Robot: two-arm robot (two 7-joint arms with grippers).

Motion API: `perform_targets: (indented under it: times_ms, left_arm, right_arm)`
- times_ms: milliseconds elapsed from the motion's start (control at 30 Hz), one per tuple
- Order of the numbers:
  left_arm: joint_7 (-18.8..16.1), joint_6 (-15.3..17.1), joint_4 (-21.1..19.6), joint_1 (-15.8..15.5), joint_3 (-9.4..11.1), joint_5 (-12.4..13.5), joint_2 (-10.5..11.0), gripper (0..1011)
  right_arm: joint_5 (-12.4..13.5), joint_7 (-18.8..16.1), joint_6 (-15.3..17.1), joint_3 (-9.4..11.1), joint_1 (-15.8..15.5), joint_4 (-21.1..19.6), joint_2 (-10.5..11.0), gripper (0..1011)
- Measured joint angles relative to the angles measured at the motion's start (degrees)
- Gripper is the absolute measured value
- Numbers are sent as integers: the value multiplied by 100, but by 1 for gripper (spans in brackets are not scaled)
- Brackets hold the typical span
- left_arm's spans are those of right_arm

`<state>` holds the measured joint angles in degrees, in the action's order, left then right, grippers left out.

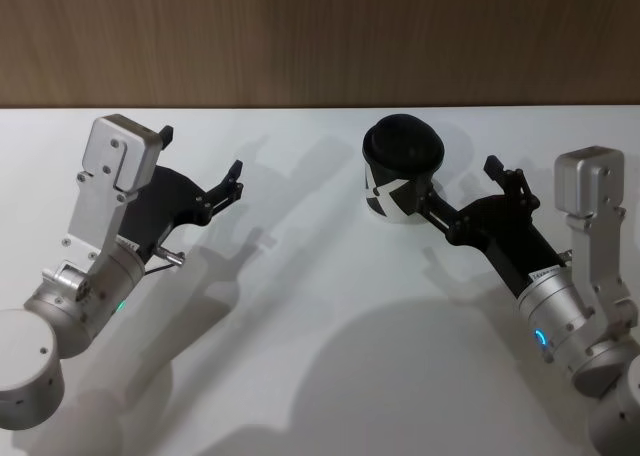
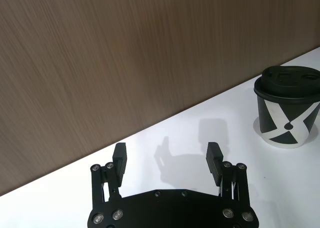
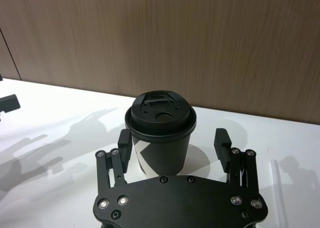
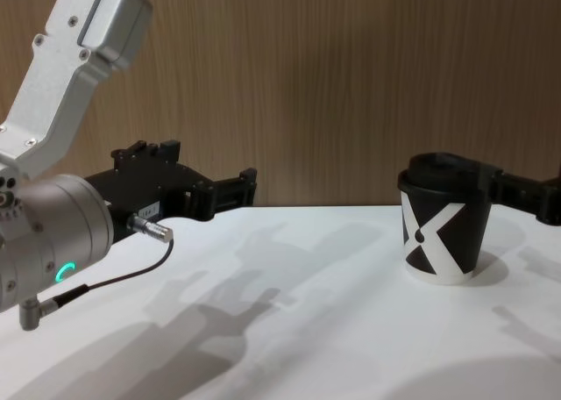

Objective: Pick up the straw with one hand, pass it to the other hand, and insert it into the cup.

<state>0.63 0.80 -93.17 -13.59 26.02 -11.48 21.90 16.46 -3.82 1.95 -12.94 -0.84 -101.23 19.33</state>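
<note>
Holds right tool (image 3: 173, 140) spread wide just short of cup, gripping nothing, cup upright on desk (image 1: 330, 356). Holds left tool (image 2: 166, 155) open and empty over desk, well apart from cup. Shows straw (image 3: 278, 193) lying flat on desk just beside right tool

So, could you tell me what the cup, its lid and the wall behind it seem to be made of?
The cup looks like paper: matte black printed side, white mark, white bottom rim. Its lid looks like moulded plastic: matte black, crisp raised shapes, a small hole. The wall looks like wood or wood-look laminate: fine brown grain, low sheen.
</note>
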Motion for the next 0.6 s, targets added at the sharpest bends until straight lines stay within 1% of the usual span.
perform_targets:
  times_ms: [600]
  left_arm:
    - [0,0,0,0,0,0,0,1000]
  right_arm:
    - [0,0,0,0,0,0,0,1001]
